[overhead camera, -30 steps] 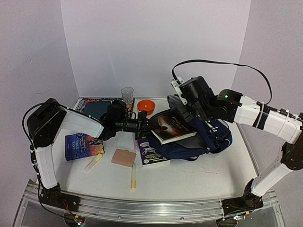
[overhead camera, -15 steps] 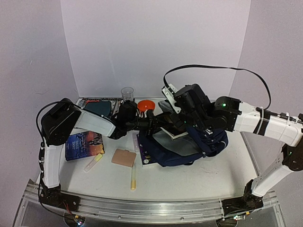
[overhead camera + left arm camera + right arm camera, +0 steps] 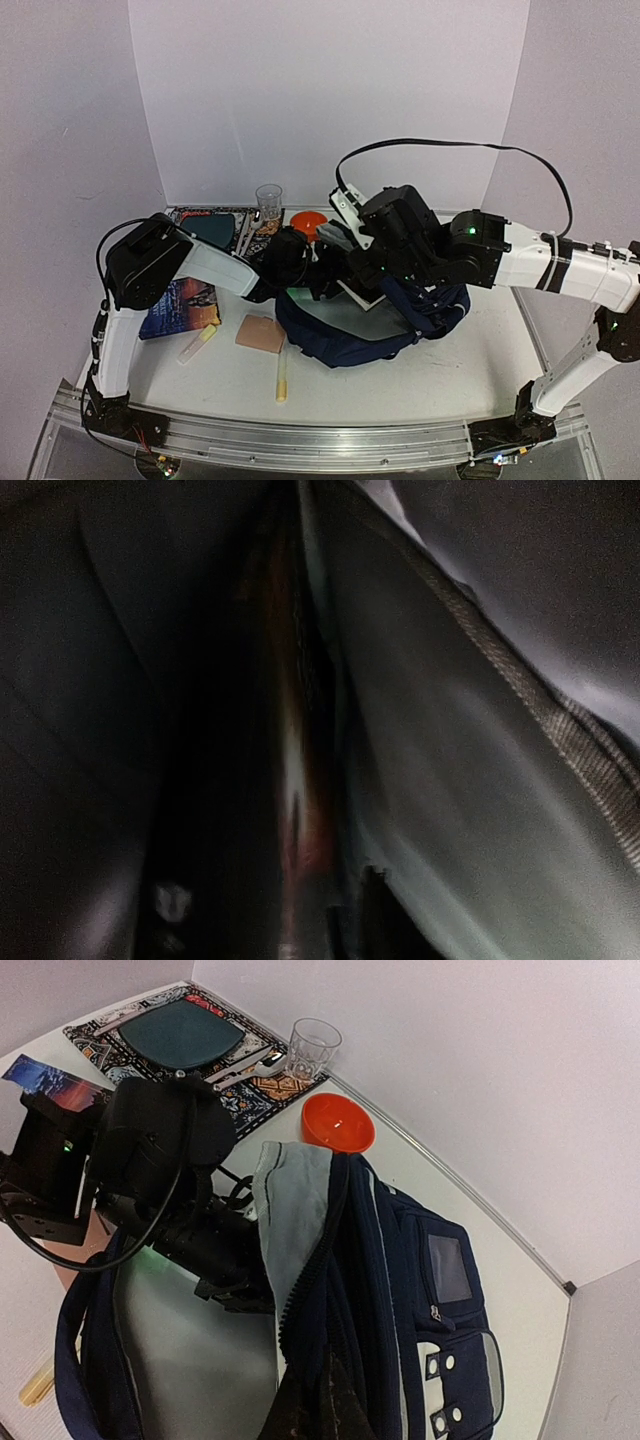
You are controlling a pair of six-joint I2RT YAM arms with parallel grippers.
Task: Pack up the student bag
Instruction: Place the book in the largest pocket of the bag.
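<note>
Two yellow markers lie nearest on the bench (image 3: 400, 390), one (image 3: 281, 378) near the middle and the other (image 3: 197, 343) further left, with a tan pad (image 3: 262, 333) between them and a paperback (image 3: 180, 305) beyond, by the left arm's base.

To the right of the pad sits the student bag (image 3: 350, 340), slumped on the bench at centre with its mouth turned toward the left arm. A second ago a dark-covered book (image 3: 363, 297) lay in plain view on top of the bag. Now only a pale corner of it shows at the opening, and the left wrist view looks along its edge between dark fabric walls. The bag has also slid over the purple book that showed at its near edge.

The left end effector (image 3: 232, 1278) has pushed well into the bag, and whether its jaws are wide or narrow cannot be told. The right end effector (image 3: 378, 268) is clamped tight on the bag's zipped rim, holding the mouth up and open.

As I judge it, the book is as good as packed, and letting go and drawing out comes next.

Farthest back stand an orange bowl (image 3: 308, 222), a glass (image 3: 268, 200) and a placemat (image 3: 205, 228).
</note>
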